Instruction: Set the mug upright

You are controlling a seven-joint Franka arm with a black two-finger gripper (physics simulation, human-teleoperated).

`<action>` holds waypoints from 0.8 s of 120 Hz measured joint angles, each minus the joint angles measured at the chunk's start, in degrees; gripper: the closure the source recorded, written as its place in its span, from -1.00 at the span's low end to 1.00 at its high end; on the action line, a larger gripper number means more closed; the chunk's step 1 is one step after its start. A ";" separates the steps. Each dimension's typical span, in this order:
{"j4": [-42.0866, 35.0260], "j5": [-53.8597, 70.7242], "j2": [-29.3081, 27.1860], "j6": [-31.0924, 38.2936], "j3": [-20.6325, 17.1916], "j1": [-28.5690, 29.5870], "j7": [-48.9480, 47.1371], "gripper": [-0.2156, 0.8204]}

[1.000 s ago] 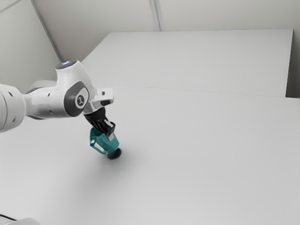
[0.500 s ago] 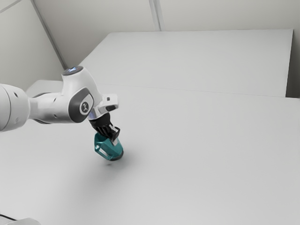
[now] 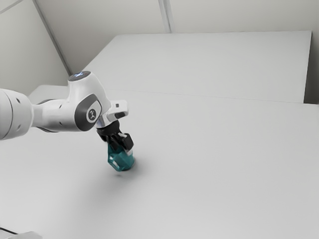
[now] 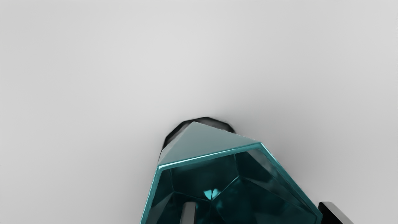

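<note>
In the exterior view my gripper points down at the teal faceted mug and overlaps its upper part. The mug leans, its mouth toward the arm. Seen in the wrist view, my gripper stands open across the wall of the mug: one finger is inside the mouth, the other outside beside the rim. The mug's dark base shows beyond its body. Much of the mug's near side is cut off there.
The mug is over a wide pale table. A white object with a black cable lies at the exterior view's lower left corner. Behind the table stands a pale wall.
The arm has moved toward the exterior view's right and down, its gripper now lower over the mug. The mug has shifted the same way and turned, its dark base less visible.
</note>
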 joint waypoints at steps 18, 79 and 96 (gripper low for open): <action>1.24 -0.04 -1.52 -0.83 -1.74 0.08 0.01 -0.38; 24.95 -0.12 -2.44 -19.03 -1.66 1.29 -1.84 -0.56; 34.62 2.86 1.07 -26.97 -1.12 1.61 -3.38 -0.57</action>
